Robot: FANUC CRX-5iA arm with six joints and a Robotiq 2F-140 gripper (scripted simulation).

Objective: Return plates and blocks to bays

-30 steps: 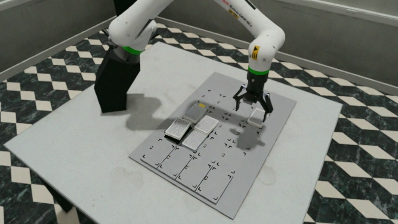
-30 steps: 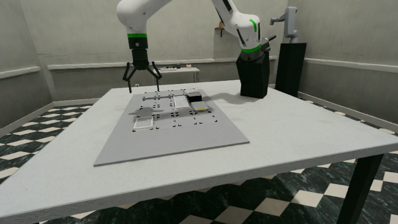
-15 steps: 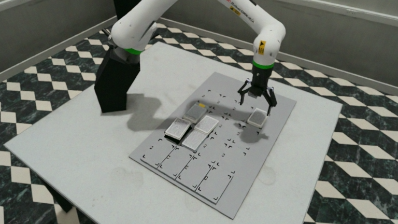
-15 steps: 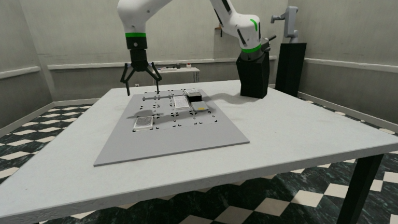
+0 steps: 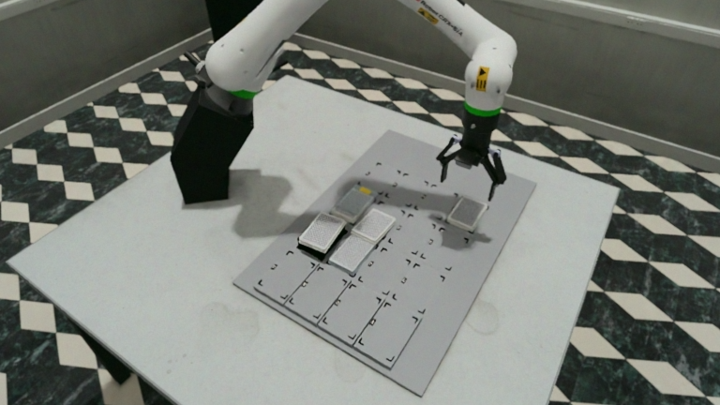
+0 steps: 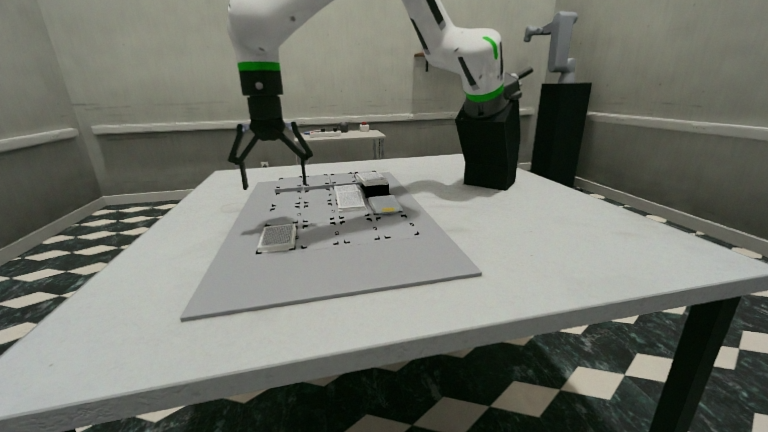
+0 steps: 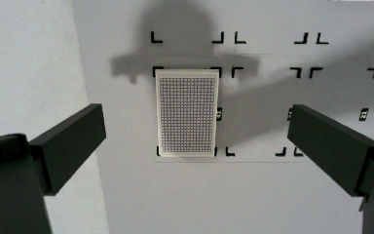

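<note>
My gripper (image 5: 467, 189) (image 6: 274, 186) (image 7: 197, 121) is open and empty, above the sealed 384-well plate (image 5: 467, 213) (image 6: 277, 237) (image 7: 187, 117) in bay 41. Its wide fingers stand beyond the plate's sides in the wrist view. A grey plate with a yellow patch (image 5: 354, 204) (image 6: 384, 203), apparently the culture plate, is in bay 12; its lid's seating is unclear. In bay 13 a pale, well-patterned plate (image 5: 322, 232) (image 6: 370, 178) appears to rest on a black block (image 5: 313, 249) (image 6: 376, 190). Sealed plates (image 5: 374, 225) (image 5: 352, 253) lie in bays 22 and 23. Cut corners are too small to tell.
The grey deck (image 5: 461, 315) (image 6: 226, 297) lies on the white table (image 5: 158, 315) (image 6: 566, 268). Column 4's raised strip (image 5: 305, 297) runs along one side. Bay 43 holds nothing. The tall block stands closest to the arm's black pedestal (image 5: 206, 151) (image 6: 488, 150).
</note>
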